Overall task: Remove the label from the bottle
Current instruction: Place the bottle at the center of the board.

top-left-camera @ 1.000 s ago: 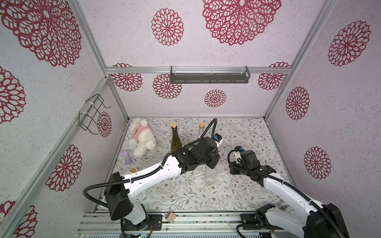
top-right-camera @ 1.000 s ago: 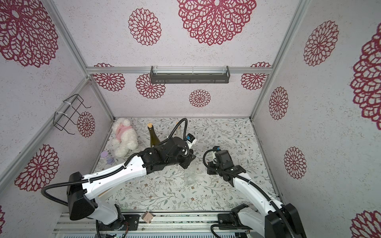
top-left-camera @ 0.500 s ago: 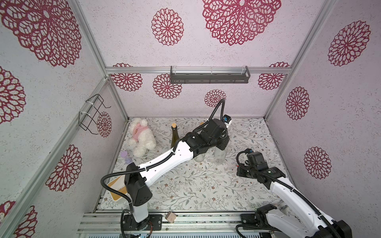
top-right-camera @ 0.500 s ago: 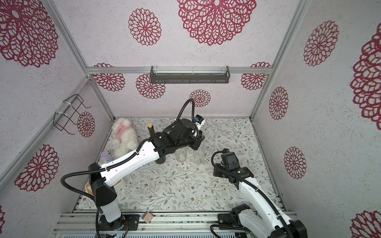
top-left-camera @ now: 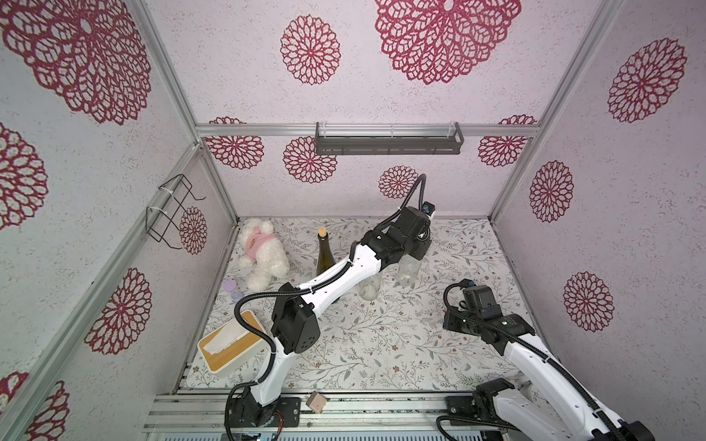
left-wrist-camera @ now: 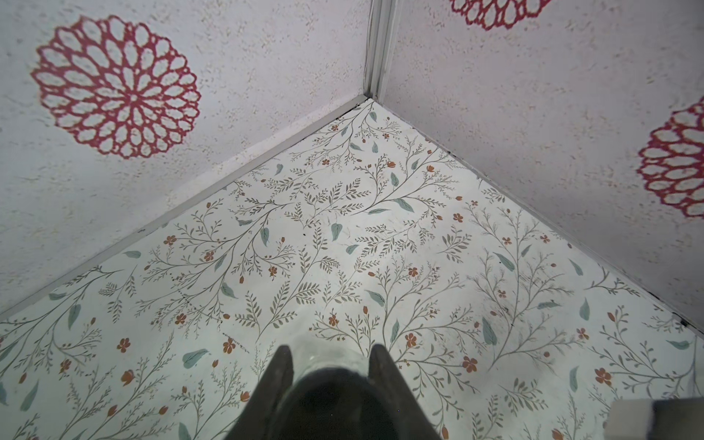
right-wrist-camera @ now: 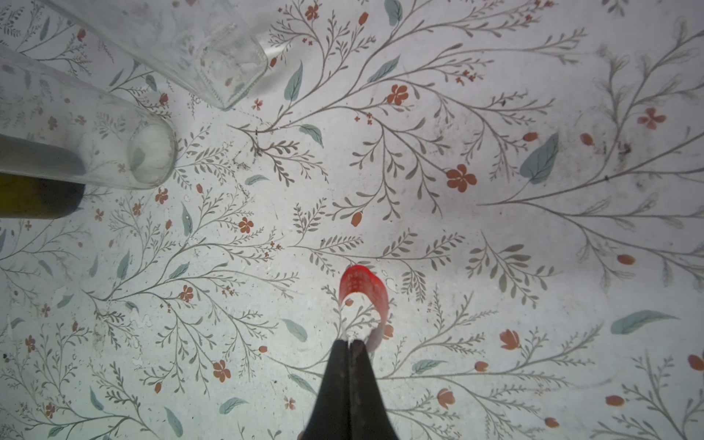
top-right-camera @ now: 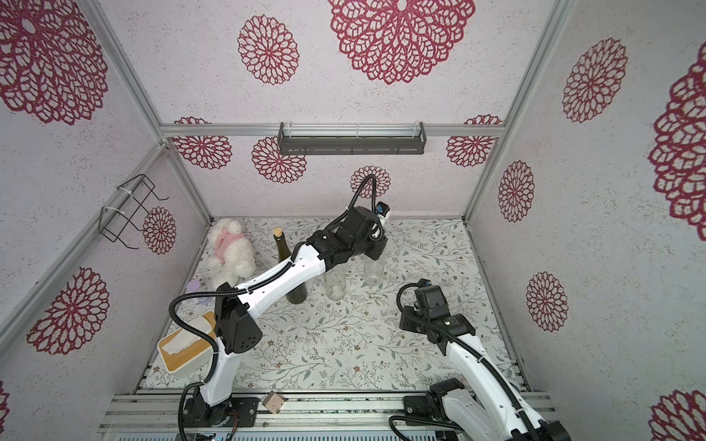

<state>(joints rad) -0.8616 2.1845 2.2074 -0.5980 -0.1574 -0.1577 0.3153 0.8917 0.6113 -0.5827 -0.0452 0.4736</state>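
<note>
Right pincer (right-wrist-camera: 348,343) pinches the red label (right-wrist-camera: 360,284) well apart from the bottle (top-left-camera: 407,272), which left pincer (left-wrist-camera: 330,360) clamps, likely steadying it.

Nothing legible — the red label (right-wrist-camera: 360,282) (curled) is too blurred.

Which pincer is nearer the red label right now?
Right. The right pincer is shut on the red label itself. The left pincer is farther back, clamped on the top of a clear bottle.
</note>
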